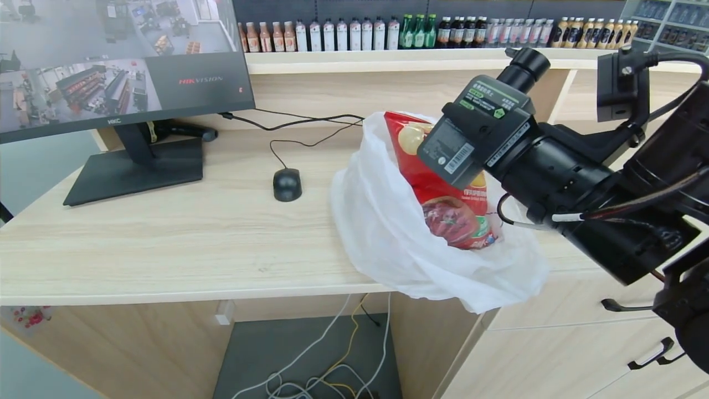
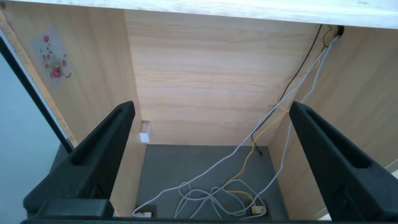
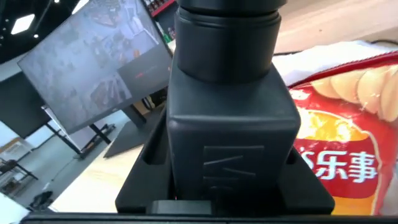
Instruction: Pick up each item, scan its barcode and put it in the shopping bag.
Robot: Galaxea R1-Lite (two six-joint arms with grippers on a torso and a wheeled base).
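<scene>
Chips bag [image 1: 451, 216] behind bottle, mouse [image 1: 287, 184] nearby

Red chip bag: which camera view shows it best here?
Head view: the red chip bag stands in the white shopping bag, its front mostly visible past the black bottle. The right wrist view gives a part of it behind that bottle; the left wrist view faces under the counter.

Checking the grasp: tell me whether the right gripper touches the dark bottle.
Touching. The right wrist view shows the dark bottle clamped tight between the fingers of the right gripper.
</scene>
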